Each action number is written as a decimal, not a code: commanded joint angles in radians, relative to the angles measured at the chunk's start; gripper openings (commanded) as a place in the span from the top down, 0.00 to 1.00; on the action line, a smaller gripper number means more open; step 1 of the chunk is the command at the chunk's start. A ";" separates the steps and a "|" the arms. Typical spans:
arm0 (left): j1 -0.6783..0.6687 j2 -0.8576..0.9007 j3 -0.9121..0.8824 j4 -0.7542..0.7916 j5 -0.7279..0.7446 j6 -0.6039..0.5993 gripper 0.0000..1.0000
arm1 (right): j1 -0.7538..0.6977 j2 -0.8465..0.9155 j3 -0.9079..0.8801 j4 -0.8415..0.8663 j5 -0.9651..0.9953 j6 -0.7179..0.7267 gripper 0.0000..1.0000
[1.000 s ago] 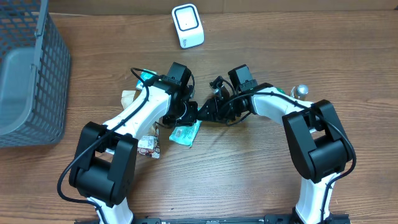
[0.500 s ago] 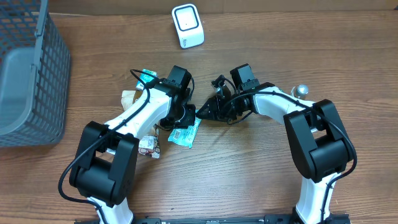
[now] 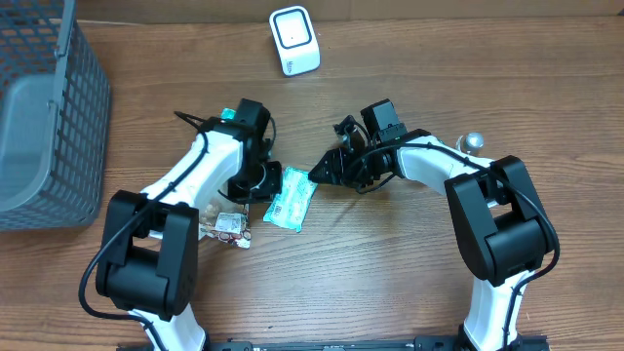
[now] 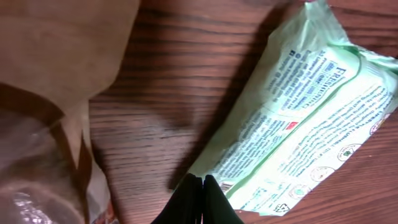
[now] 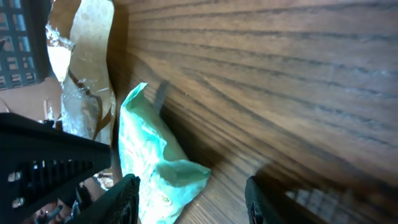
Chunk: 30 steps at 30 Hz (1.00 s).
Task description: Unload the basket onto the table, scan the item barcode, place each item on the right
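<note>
Left gripper [image 4: 202,186]: one, fingers pressed together, empty, just beside the packet's edge.
Basket [image 3: 58,127]: one, grey mesh, boxy.
Wrapper [image 4: 43,93]: one, crinkly, brown and clear.
Packet [image 3: 290,198]: one, soft green printed film, flat on the wood-grain table [image 3: 390,273].
Scanner [image 3: 293,40]: one, white, rounded.
Right gripper [image 5: 193,199]: one, jaws apart, empty, near the packet's end.

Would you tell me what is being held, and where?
Nothing, it seems: the green packet lies on the table, left gripper shut beside it, right gripper open near its end.
</note>
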 commanded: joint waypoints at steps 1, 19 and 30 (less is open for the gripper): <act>-0.011 -0.027 -0.005 0.001 0.034 0.024 0.94 | 0.001 -0.003 -0.008 0.011 0.024 0.010 0.47; -0.021 0.034 -0.122 0.159 0.035 0.018 0.85 | 0.030 -0.003 -0.008 0.011 0.054 0.015 0.44; -0.019 0.051 -0.125 0.159 0.035 0.016 0.83 | 0.034 -0.003 -0.010 0.009 0.042 0.090 0.44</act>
